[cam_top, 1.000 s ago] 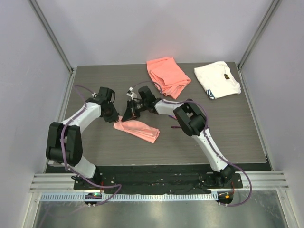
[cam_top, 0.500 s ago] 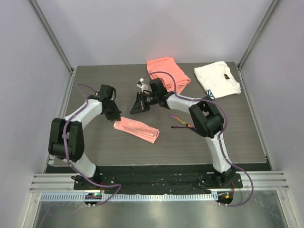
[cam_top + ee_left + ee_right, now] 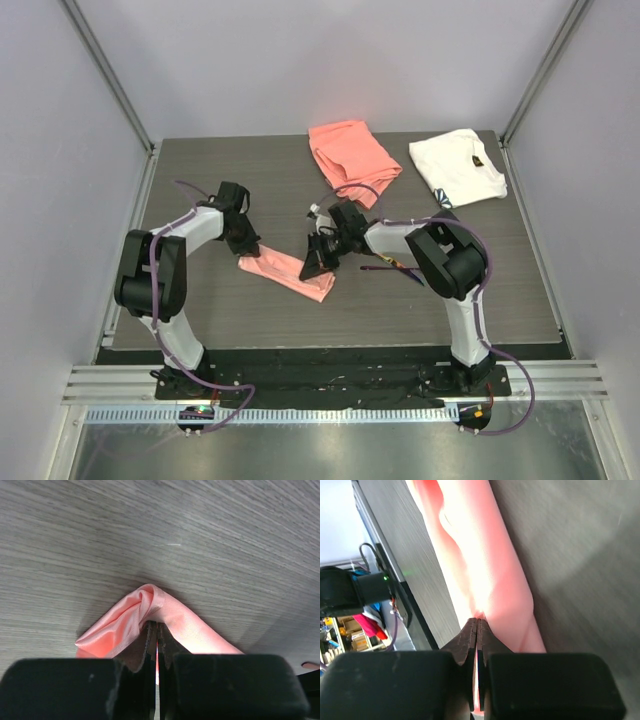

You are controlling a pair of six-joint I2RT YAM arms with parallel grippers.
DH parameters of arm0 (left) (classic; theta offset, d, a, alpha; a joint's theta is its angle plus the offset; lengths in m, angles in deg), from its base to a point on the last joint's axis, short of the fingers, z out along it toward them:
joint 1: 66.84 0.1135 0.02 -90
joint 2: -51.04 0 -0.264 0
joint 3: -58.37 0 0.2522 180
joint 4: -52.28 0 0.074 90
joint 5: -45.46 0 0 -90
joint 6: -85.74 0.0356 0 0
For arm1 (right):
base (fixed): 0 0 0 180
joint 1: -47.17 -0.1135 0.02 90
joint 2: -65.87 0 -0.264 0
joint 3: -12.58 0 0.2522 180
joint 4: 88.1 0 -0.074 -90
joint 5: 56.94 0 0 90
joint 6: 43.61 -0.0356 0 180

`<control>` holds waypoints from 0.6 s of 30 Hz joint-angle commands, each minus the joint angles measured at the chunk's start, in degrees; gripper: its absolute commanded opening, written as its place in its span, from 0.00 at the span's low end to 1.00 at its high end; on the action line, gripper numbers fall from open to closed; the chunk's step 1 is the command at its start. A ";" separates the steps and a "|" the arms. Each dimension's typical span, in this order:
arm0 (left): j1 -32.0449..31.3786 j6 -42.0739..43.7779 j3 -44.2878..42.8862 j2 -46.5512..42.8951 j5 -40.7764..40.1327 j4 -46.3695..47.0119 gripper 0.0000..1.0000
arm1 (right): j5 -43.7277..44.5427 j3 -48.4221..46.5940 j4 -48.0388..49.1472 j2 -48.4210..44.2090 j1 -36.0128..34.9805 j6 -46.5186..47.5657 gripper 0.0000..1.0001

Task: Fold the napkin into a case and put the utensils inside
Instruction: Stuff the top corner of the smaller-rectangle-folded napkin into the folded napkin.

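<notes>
The napkin [image 3: 288,272] lies folded into a narrow pale-pink case, slanting across the table's middle. At its upper-left end my left gripper [image 3: 250,246] is shut on it. In the left wrist view the cloth [image 3: 135,617] rises into a peak where the left gripper [image 3: 157,625] pinches it. My right gripper [image 3: 318,264] is shut on the lower-right end. There the glossy cloth [image 3: 485,565] puckers at the right gripper [image 3: 477,622]. The dark utensils [image 3: 390,265] lie on the table to the right, partly under the right arm.
A thicker coral-orange cloth [image 3: 350,160] lies folded at the back centre. A white cloth with a dark mark [image 3: 456,168] sits at the back right. Metal posts and grey walls close in the table's sides.
The right gripper swung back from the napkin's left end, then came down on its lower-right end. The left gripper stayed at the upper-left end and closed on the cloth.
</notes>
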 commanded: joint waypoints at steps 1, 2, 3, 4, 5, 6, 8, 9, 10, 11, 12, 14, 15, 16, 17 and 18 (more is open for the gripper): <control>-0.16 -0.69 0.14 0.58 -2.84 2.20 0.04 | 2.19 3.55 1.09 -5.81 -0.84 2.10 0.05; -0.16 -0.61 0.31 0.48 -3.19 2.11 0.04 | 2.36 4.77 1.61 -6.16 -0.84 2.10 0.05; -0.16 -0.52 0.32 0.48 -3.28 1.85 0.04 | 2.89 5.56 2.31 -6.34 -0.93 2.01 0.04; -0.16 -0.52 0.23 0.40 -3.37 1.24 0.04 | 3.33 6.18 2.92 -6.26 -0.85 1.93 0.04; -0.25 -0.43 -0.21 0.22 -3.11 1.06 0.04 | 3.85 6.62 2.58 -5.65 -0.93 2.71 0.05; -0.25 -0.34 -0.56 0.05 -2.67 0.80 0.04 | 4.29 6.54 1.71 -5.20 -0.93 3.41 0.04; -0.95 0.18 -2.22 -1.44 -2.14 -0.61 0.04 | 5.00 7.06 1.00 -5.46 -0.93 4.03 0.04; -1.30 0.62 -3.10 -1.89 -1.53 -1.57 0.05 | 5.35 7.33 0.91 -5.81 -0.93 4.73 0.04; -1.83 1.23 -5.03 -2.24 -1.09 -2.97 0.06 | 5.44 7.24 0.82 -6.08 -0.85 5.00 0.04; -2.87 1.76 -5.74 -3.11 -0.48 -3.42 0.06 | 5.44 6.63 -1.27 -6.51 -0.93 5.17 0.04; -3.58 2.20 -6.36 -3.56 1.44 -3.43 0.07 | 5.27 6.37 -1.72 -7.39 -0.85 5.44 0.04; -5.77 2.91 -7.24 -5.22 1.64 -3.86 0.08 | 4.65 5.23 -2.77 -8.62 -0.93 5.44 0.04; -6.39 3.08 -7.16 -5.84 2.07 -3.69 0.09 | 4.65 4.87 -3.57 -10.02 -0.93 6.05 0.04; -7.10 3.35 -7.16 -6.28 2.60 -3.60 0.09 | 4.65 4.35 -4.27 -10.56 -0.85 6.40 0.04; -7.97 3.44 -7.07 -6.28 3.30 -3.34 0.09 | 4.74 3.56 -5.49 -11.26 -0.84 6.41 0.04; -8.42 3.17 -7.07 -6.37 3.92 -3.16 0.09 | 4.83 3.20 -5.77 -12.57 -0.93 6.58 0.04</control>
